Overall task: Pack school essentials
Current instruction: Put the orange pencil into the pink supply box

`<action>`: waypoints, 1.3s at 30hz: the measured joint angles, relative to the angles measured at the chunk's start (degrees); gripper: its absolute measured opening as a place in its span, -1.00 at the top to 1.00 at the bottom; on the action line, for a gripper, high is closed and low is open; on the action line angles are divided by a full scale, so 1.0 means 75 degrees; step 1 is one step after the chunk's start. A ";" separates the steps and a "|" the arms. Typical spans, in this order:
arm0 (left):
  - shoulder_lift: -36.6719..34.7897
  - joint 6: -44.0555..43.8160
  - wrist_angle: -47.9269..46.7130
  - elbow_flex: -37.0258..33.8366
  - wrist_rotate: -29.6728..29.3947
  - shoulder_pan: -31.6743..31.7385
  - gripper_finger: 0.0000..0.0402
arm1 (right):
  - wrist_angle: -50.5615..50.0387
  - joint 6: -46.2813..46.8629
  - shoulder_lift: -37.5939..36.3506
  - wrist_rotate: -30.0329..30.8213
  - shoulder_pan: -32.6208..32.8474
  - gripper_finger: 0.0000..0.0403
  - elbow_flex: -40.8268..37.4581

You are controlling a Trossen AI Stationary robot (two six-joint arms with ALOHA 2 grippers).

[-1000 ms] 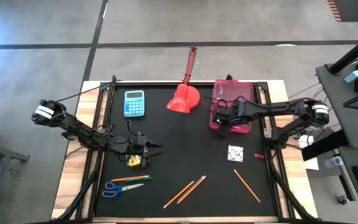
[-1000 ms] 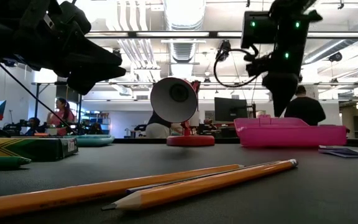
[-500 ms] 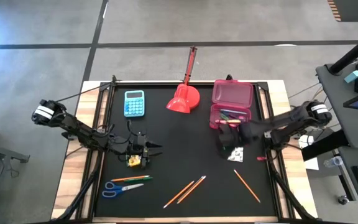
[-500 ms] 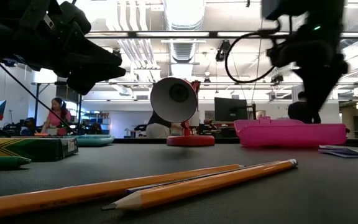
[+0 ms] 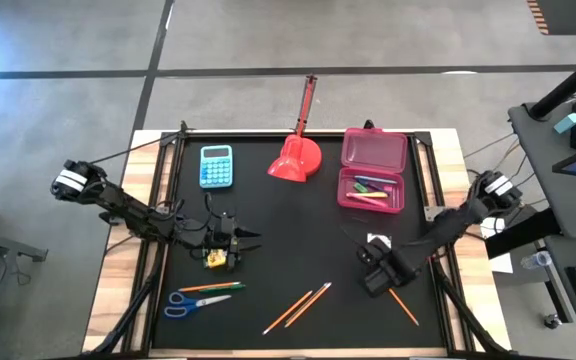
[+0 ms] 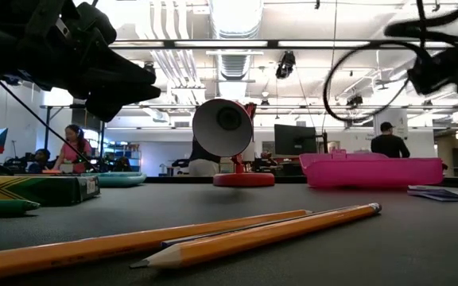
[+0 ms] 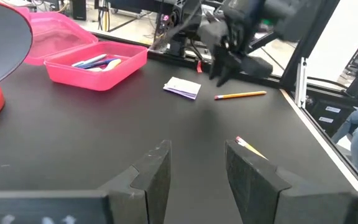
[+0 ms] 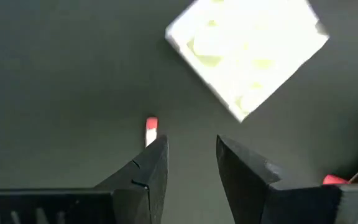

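In the high view my right gripper [image 5: 370,278] hovers open near the table's near right part, pointing down. In its wrist view [image 8: 191,155] a lone orange pencil's eraser end [image 8: 151,129] shows beside one finger, untouched. The white speckled square [image 5: 377,241] lies flat just beyond. My left gripper [image 5: 255,237] waits open over the table's left half, beside the yellow-green crayon box [image 5: 216,260]. The blue-handled scissors [image 5: 192,303], an orange pen [image 5: 211,287] and two pencils [image 5: 298,308] lie along the near edge. The open pink box [image 5: 372,171] holds coloured pencils.
A light-blue calculator [image 5: 216,165] and a red desk lamp [image 5: 296,155] sit near the far edge, left of the pink box. Bare black mat lies in the table's middle. People show in the room behind the table.
My right gripper has swung from above the pink box toward the table's near edge, passing over the white square, and now hangs above the lone pencil's eraser end.
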 joint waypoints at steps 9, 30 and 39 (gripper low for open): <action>0.0003 -0.0017 0.0003 0.0000 0.0003 -0.0003 0.33 | 0.0421 -0.0242 0.0788 -0.0684 0.0094 0.38 0.0009; 0.0003 -0.0015 0.0004 -0.0003 0.0009 -0.0003 0.33 | 0.0899 -0.0605 0.0301 -0.0504 0.0134 0.38 0.0248; 0.0003 -0.0012 0.0000 -0.0003 0.0009 -0.0003 0.33 | 0.1102 -0.0635 0.0397 -0.0504 0.0225 0.38 0.0154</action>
